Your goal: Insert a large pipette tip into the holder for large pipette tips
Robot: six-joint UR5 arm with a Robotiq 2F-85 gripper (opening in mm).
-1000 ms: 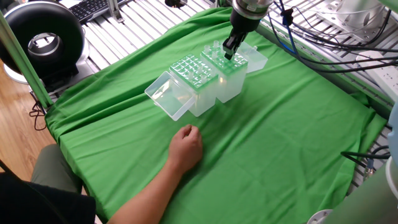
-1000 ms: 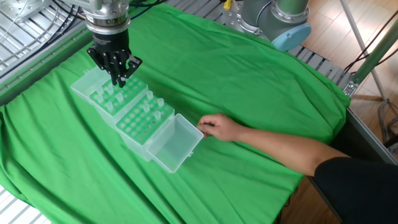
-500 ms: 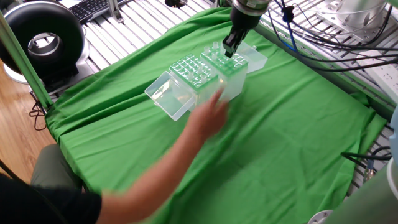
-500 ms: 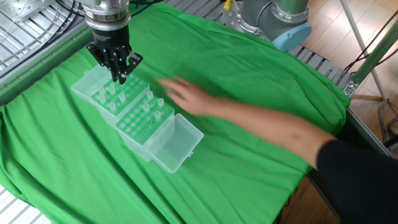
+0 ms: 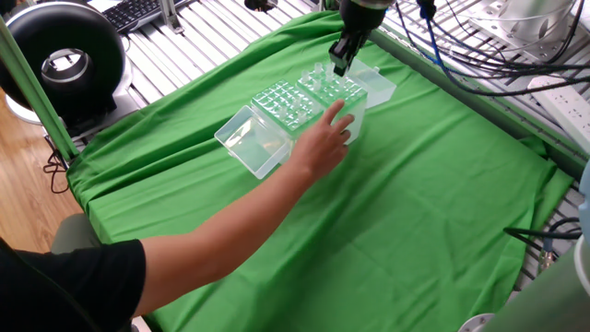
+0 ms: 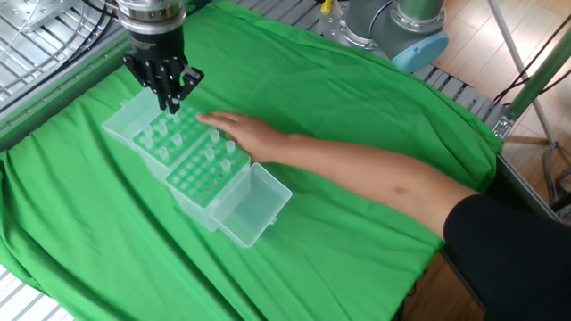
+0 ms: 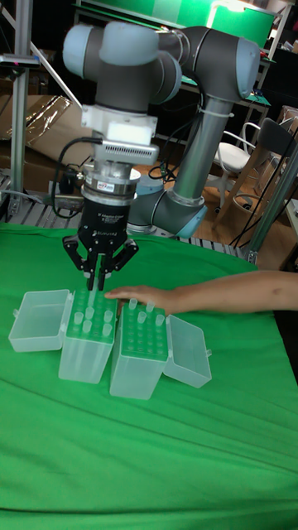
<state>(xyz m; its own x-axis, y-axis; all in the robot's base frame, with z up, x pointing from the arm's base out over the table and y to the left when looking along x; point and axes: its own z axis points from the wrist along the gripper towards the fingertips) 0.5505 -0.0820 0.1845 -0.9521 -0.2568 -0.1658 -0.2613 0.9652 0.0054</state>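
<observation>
Gripper (image 7: 98,279) hangs just above the holder for large pipette tips (image 7: 88,333), fingers together; we cannot tell if a tip sits between them. At 3 o'clock, a hand (image 7: 142,297) touches the shorter box (image 7: 141,352).

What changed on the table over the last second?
The person's hand left the cloth, reached forward and now rests against the boxes, by the holder. The gripper rose slightly above the holder's grid; whether it holds a tip cannot be told. Both boxes, including the shorter box, and their open lids stayed where they were.
</observation>
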